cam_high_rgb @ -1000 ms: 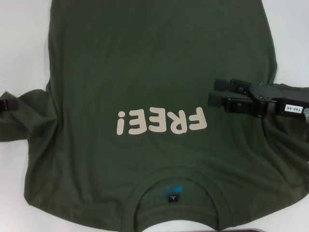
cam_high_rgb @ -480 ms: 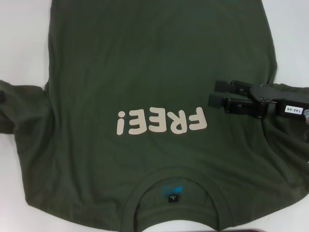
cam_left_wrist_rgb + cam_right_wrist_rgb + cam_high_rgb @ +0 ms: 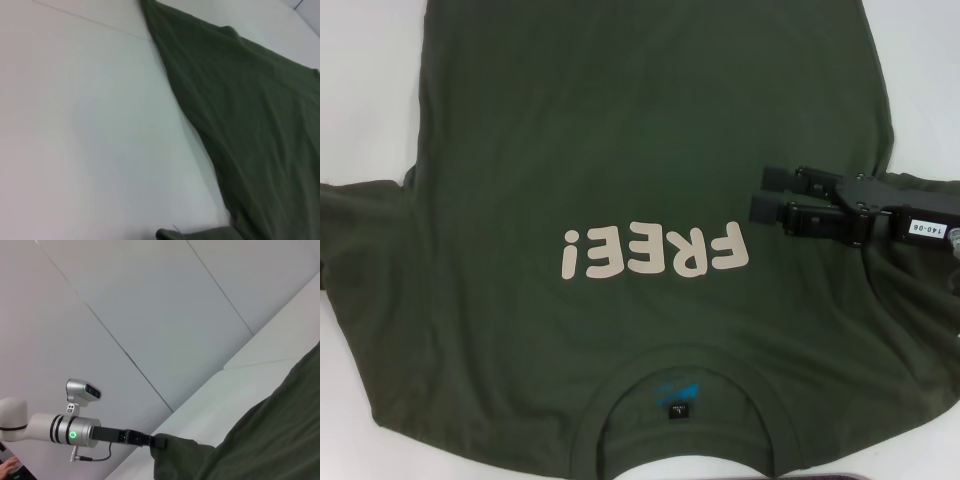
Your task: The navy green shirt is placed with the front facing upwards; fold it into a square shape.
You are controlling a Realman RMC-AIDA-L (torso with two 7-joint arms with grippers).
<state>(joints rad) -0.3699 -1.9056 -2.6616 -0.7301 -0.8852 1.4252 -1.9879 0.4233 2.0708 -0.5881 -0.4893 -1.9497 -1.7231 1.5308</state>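
The navy green shirt (image 3: 620,130) lies spread front up on the white table (image 3: 365,80). Its cream "FREE!" lettering (image 3: 655,252) reads upside down, and the collar (image 3: 680,385) with the neck label (image 3: 677,409) is nearest me. My right gripper (image 3: 763,193) hovers over the shirt's right side beside the lettering, pointing left, open with fabric showing between its fingers. The head view does not hold my left gripper. The right wrist view shows that left gripper (image 3: 150,441) far across, shut on the bunched left sleeve (image 3: 175,452). The left wrist view shows the shirt's side edge (image 3: 250,110).
Bare white table (image 3: 75,125) runs along the shirt's left side. The right sleeve (image 3: 920,300) lies rumpled under my right arm. A dark strip (image 3: 860,475) shows at the near edge. Grey wall panels (image 3: 150,300) rise behind the table.
My left gripper has drawn the left sleeve outward and has left the head view. The sleeve now lies flatter and reaches the picture's left edge. The right gripper has barely shifted.
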